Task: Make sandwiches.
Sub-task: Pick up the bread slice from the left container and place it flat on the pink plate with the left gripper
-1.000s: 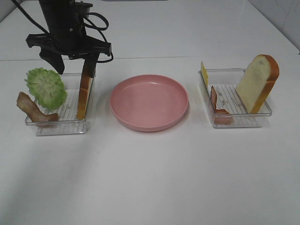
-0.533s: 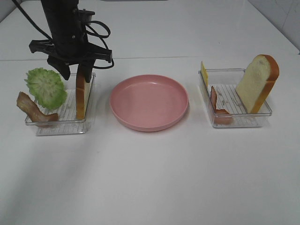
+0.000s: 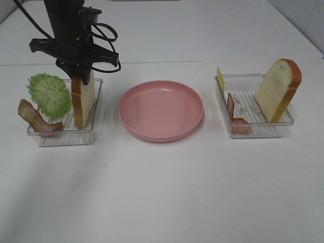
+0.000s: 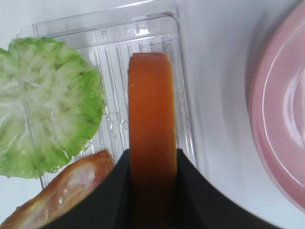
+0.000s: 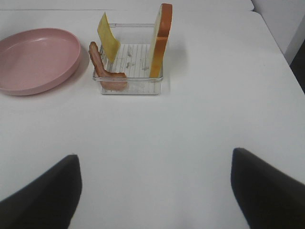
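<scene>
**Sandwich parts in two trays, left bread gripped**

Nearest, the right gripper (image 5: 153, 155) hangs over the bare table (image 3: 162, 192), fingers spread wide, holding nothing. Beyond it, the right tray (image 3: 255, 132) holds the right bacon (image 3: 234, 115) at its near left, the right bread (image 3: 277, 90) leaning at its right, and the cheese (image 3: 220, 78) upright at its far left corner. The plate (image 3: 161, 109) lies between the trays. In the left tray (image 3: 66, 139), the left bacon (image 3: 35, 119) is nearest, the lettuce (image 3: 49, 94) just behind it. The left bread (image 3: 83, 98) stands on edge at the right side, its top crust pinched from above by the left gripper (image 4: 152, 157)
</scene>
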Robot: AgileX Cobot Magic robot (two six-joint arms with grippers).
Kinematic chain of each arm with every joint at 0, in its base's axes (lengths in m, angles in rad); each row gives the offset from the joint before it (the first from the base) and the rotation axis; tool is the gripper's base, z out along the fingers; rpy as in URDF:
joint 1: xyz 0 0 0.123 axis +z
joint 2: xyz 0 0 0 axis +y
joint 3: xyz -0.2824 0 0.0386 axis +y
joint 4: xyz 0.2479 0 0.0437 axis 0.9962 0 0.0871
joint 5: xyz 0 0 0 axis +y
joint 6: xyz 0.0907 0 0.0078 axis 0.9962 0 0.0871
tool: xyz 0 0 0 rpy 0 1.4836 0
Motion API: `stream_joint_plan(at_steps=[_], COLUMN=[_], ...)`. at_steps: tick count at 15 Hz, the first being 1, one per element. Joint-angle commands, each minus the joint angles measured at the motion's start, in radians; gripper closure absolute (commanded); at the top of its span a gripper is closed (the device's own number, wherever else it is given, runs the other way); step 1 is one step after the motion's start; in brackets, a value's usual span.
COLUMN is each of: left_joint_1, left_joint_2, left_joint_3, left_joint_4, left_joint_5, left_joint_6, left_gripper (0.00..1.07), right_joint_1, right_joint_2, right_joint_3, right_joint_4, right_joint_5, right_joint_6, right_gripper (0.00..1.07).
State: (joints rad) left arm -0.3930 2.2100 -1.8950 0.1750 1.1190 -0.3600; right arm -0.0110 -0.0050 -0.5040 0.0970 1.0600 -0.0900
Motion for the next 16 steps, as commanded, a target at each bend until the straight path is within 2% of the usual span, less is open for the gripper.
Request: stream_joint_plan(at_steps=[1,3,5,7,8,9,12,13,15,16], left_joint_1=[-0.003,-0.003,0.000,0.036,0.072,0.120,0.160,0.160,0.157,0.157], left_joint_2=[-0.034,-0.073,-0.134,-0.167,-0.171,-0.150,-0.066,-0.022,0.040,0.086], left_joint_3=[-0.036,-0.086,-0.118,-0.140,-0.140,-0.138,-0.138,-0.138,-0.138,-0.138], left_joint_4=[0.009,-0.004,-0.066,-0.244,-0.374,-0.549,-0.778,-0.827,-0.899,-0.974], left_joint_5=[0.039,0.108,0.121,0.068,0.038,0.018,0.015,0.014,0.016,0.016], left_joint_6=[0.004,0.025,0.064,0.139,0.198,0.292,0.426,0.462,0.478,0.483], left_gripper=[1.07,1.07,1.07,1.07,1.07,1.07,1.07,1.07,1.07,1.07], right_joint_1=[-0.007,-0.007,-0.007,-0.007,-0.007,-0.007,-0.007,-0.007,-0.007,-0.007], right_joint_2=[-0.017,-0.017,-0.017,-0.017,-0.017,-0.017,-0.017,-0.017,-0.017,-0.017], right_joint_3=[0.000,0.000,0.000,0.000,0.000,0.000,0.000,0.000,0.000,0.000], right_joint_4=[-0.003,-0.003,-0.003,-0.003,-0.002,-0.002,-0.002,-0.002,-0.002,-0.002], right_joint_5=[0.001,0.001,0.001,0.001,0.001,0.001,0.001,0.001,0.001,0.001], right_joint_6=[-0.014,-0.014,-0.014,-0.014,-0.014,-0.014,-0.014,-0.014,-0.014,-0.014], right_gripper=[0.27,0.27,0.27,0.27,0.27,0.27,0.27,0.27,0.27,0.27])
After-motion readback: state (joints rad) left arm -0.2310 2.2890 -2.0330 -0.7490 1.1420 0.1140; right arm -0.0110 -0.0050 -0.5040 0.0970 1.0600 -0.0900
